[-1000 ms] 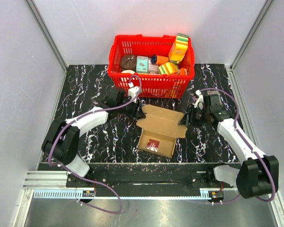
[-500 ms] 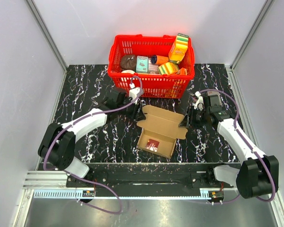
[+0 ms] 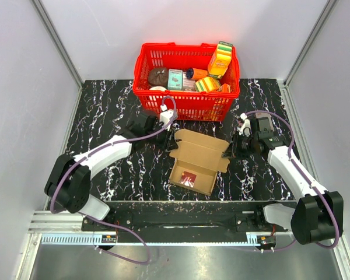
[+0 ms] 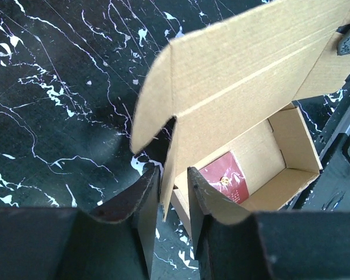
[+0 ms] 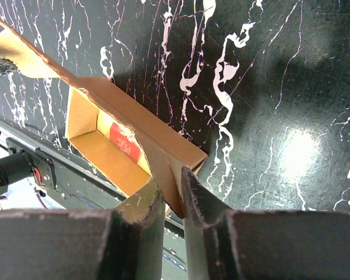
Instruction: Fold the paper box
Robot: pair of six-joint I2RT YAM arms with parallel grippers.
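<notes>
Paper box (image 5: 163, 146) flap half hides red packet (image 5: 123, 143) — print unreadable.

A red basket (image 3: 186, 106) stands at the middle of the far edge of the black marbled table (image 3: 105, 111). In it are a yellow-green carton (image 3: 220, 58), a teal box (image 3: 175, 78) and a brown round thing (image 3: 158, 76). A small red packet (image 3: 189, 178) lies flat inside the paper box (image 3: 201, 149).
</notes>
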